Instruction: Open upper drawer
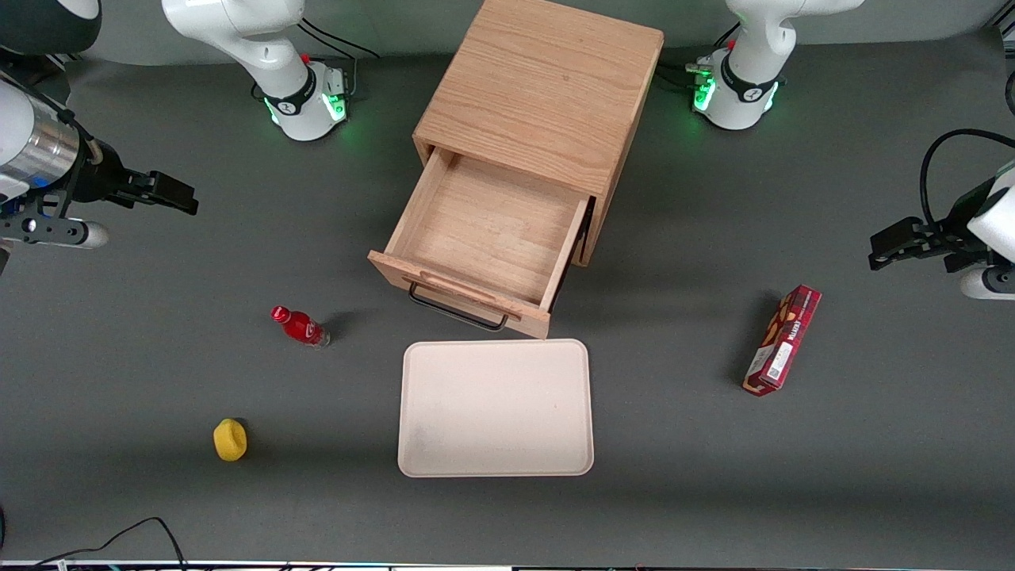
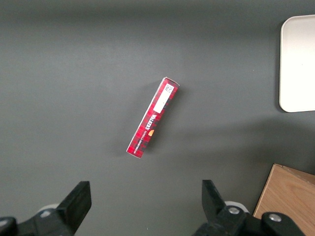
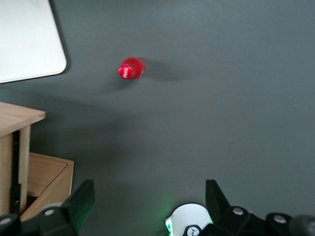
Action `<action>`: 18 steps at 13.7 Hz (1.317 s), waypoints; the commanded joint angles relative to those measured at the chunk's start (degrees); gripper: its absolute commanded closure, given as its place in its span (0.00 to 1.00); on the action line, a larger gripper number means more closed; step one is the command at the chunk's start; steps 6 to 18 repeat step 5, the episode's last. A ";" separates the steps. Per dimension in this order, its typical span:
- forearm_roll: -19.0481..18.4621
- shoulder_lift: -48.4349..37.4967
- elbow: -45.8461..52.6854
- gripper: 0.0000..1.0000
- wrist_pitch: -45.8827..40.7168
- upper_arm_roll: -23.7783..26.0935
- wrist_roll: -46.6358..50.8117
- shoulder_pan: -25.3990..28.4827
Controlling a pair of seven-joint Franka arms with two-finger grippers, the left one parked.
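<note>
The oak cabinet (image 1: 539,87) stands in the middle of the table, far from the front camera. Its upper drawer (image 1: 492,230) is pulled well out, with its shallow light-wood box bare inside. Its black bar handle (image 1: 456,309) faces the front camera. The lower drawer is hidden under it. My gripper (image 1: 186,196) hangs open and empty above the table, toward the working arm's end, well apart from the drawer. In the right wrist view the gripper (image 3: 150,199) has its fingers spread wide, and the drawer's front corner (image 3: 19,115) and a cabinet corner (image 3: 49,172) show.
A cream tray (image 1: 496,408) lies just in front of the drawer and also shows in the right wrist view (image 3: 27,39). A red bottle (image 1: 300,326) (image 3: 130,69) and a yellow fruit (image 1: 230,439) are nearer the front camera. A red box (image 1: 783,339) (image 2: 152,118) lies toward the parked arm's end.
</note>
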 commanded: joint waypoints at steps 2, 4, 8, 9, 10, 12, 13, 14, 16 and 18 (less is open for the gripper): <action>-1.01 -2.26 -3.14 0.00 4.01 -0.84 2.05 0.52; -1.19 -1.81 -1.73 0.00 4.28 -1.02 2.05 0.52; -1.45 -1.90 -1.99 0.00 4.19 -1.19 1.79 0.52; -1.45 -1.90 -1.99 0.00 4.19 -1.19 1.79 0.52; -1.45 -1.90 -1.99 0.00 4.19 -1.19 1.79 0.52; -1.45 -1.90 -1.99 0.00 4.19 -1.19 1.79 0.52; -1.45 -1.90 -1.99 0.00 4.19 -1.19 1.79 0.52; -1.45 -1.90 -1.99 0.00 4.19 -1.19 1.79 0.52; -1.45 -1.90 -1.99 0.00 4.19 -1.19 1.79 0.52; -1.45 -1.90 -1.99 0.00 4.19 -1.19 1.79 0.52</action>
